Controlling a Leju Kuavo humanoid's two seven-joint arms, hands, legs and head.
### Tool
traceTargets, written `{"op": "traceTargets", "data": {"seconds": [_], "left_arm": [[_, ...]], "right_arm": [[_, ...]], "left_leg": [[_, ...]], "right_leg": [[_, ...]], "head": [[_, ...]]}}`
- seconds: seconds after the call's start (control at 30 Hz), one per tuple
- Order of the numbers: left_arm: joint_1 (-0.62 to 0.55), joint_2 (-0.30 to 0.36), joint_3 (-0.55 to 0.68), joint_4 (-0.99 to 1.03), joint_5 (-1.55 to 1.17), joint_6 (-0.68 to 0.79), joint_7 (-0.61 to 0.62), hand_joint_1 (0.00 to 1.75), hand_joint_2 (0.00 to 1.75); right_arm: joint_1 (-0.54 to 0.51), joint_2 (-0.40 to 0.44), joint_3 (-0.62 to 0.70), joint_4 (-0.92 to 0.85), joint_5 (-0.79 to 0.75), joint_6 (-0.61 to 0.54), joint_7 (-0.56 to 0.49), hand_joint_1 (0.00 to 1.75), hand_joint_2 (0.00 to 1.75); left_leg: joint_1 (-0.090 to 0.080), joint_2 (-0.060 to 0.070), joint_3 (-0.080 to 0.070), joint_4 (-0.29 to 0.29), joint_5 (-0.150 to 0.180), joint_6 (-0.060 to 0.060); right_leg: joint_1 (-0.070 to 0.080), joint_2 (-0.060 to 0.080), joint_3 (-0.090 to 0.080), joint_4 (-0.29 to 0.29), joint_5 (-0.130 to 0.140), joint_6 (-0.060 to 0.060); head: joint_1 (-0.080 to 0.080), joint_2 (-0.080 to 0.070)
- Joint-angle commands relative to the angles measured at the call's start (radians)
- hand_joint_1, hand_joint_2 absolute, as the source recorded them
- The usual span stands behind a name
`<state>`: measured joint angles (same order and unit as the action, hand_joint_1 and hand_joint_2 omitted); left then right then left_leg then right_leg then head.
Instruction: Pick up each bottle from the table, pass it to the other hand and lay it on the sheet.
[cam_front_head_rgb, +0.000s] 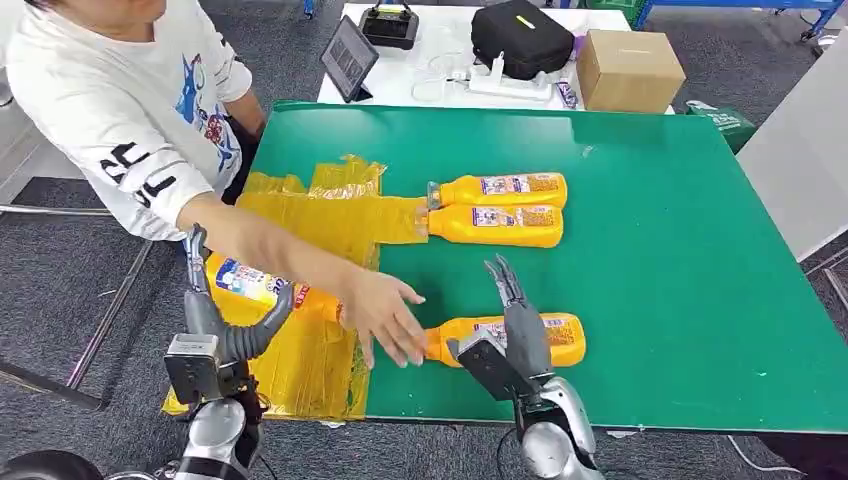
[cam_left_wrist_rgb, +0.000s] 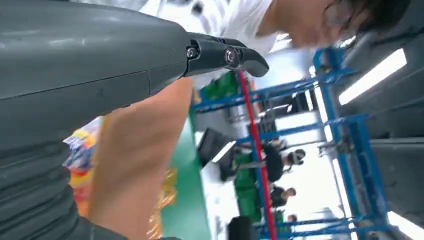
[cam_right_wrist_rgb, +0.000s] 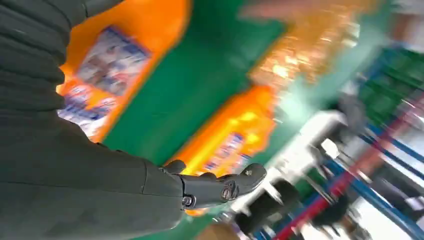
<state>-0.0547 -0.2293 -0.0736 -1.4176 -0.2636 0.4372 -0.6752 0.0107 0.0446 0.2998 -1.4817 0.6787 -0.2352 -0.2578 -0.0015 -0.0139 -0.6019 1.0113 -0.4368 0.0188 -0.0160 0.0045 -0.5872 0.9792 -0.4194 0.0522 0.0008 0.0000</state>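
The green surface (cam_front_head_rgb: 650, 300) carries four orange bottles with blue-and-white labels. Two lie side by side near its middle, at about twelve o'clock from the robot's right hand: the far bottle (cam_front_head_rgb: 505, 187) and, touching it on the near side, the second bottle (cam_front_head_rgb: 500, 225), both with caps pointing toward nine o'clock, where their necks reach the crinkled yellow sheet (cam_front_head_rgb: 300, 215). The sheet covers the surface's nine o'clock side and runs down to the near edge.

The nearest bottle (cam_front_head_rgb: 560, 338) lies on bare green just beside the sheet, cap toward nine o'clock. The robot's right hand (cam_front_head_rgb: 515, 325) hangs over its middle with fingers stretched out and apart, holding nothing; whether it touches the bottle I cannot tell. A person's hand (cam_front_head_rgb: 385, 315) reaches in from ten o'clock, fingers spread, at this bottle's cap end; the person in a white printed shirt (cam_front_head_rgb: 120, 110) leans over the far left corner.

The fourth bottle (cam_front_head_rgb: 250, 285) lies on the sheet, partly behind the person's forearm. The robot's left hand (cam_front_head_rgb: 225, 320) stands just at its near side, fingers pointing up and thumb hooked out toward three o'clock, spread, gripping nothing

Beyond the green surface, a white table (cam_front_head_rgb: 400, 80) holds a tablet (cam_front_head_rgb: 348, 55), a black bag (cam_front_head_rgb: 525, 38) and a cardboard box (cam_front_head_rgb: 628, 68)
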Motion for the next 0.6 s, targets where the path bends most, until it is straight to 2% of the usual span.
{"op": "traceTargets", "data": {"seconds": [0.03, 0.23, 0.43, 0.6], "left_arm": [[0.042, -0.010, -0.021, 0.019, -0.045, 0.004, 0.008, 0.00, 1.75], [0.030, -0.013, -0.023, 0.044, -0.052, -0.023, 0.027, 0.00, 1.75], [0.030, -0.013, -0.023, 0.044, -0.052, -0.023, 0.027, 0.00, 1.75], [0.018, -0.013, -0.027, 0.064, -0.046, -0.038, 0.033, 0.00, 1.75]], "right_arm": [[0.048, -0.180, -0.028, -0.068, -0.017, 0.134, 0.063, 0.00, 1.75], [0.070, -0.233, -0.020, -0.086, -0.018, 0.161, 0.105, 0.00, 1.75], [0.070, -0.233, -0.020, -0.086, -0.018, 0.161, 0.105, 0.00, 1.75], [0.067, -0.268, -0.015, -0.065, -0.024, 0.193, 0.139, 0.00, 1.75]], "left_leg": [[0.001, -0.002, 0.003, 0.000, -0.001, -0.001], [0.000, 0.000, 0.000, 0.000, 0.000, 0.000], [0.001, 0.001, 0.002, 0.000, -0.001, 0.000], [0.001, 0.001, 0.003, 0.000, -0.001, -0.001]], "right_leg": [[0.001, -0.004, 0.005, -0.001, -0.002, -0.002], [0.001, -0.002, 0.001, 0.000, 0.000, -0.001], [0.001, -0.001, 0.002, -0.001, 0.000, -0.001], [0.001, -0.001, 0.003, -0.001, -0.001, -0.002]], "head": [[0.000, 0.000], [0.000, 0.000], [0.000, 0.000], [0.000, 0.000]]}}
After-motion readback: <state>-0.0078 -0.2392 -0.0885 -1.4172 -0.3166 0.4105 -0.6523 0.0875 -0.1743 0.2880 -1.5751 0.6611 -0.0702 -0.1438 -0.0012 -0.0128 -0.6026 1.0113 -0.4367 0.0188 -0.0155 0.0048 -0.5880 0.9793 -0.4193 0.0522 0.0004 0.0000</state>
